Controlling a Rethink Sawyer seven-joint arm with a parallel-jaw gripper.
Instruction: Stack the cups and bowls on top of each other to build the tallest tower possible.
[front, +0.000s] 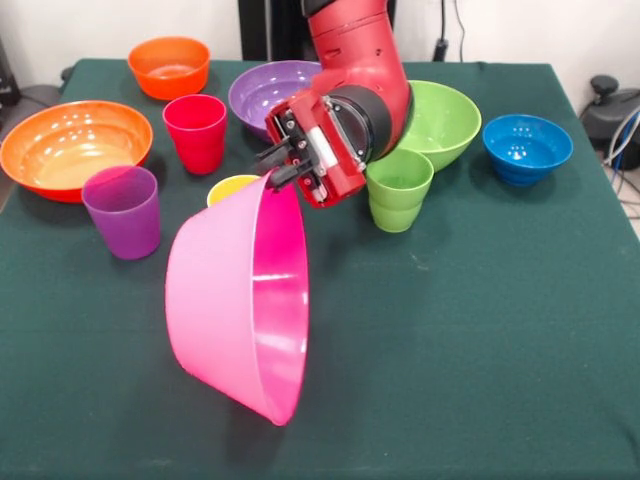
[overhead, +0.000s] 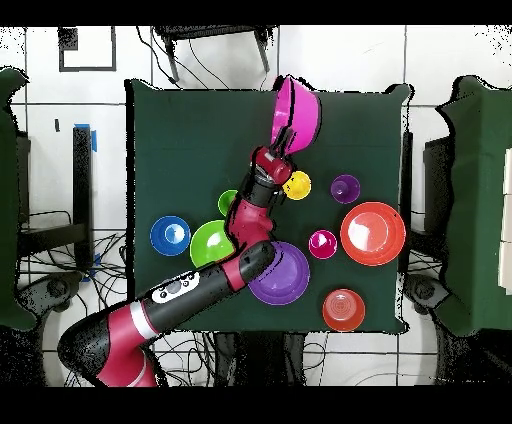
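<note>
The pincer was clamped on the pink bowl's rim, holding it tipped on edge above the worktop. The yellow cup stood just behind it, at twelve o'clock.

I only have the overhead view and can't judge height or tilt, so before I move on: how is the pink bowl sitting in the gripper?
Observer: In the front view the gripper pinches the pink bowl at the top of its rim. The bowl is tipped on edge, with its opening facing sideways.
Operator: Is anything stacked yet?
Observer: No. The red cup, purple cup and green cup each stand upright, alone on the table.
</note>
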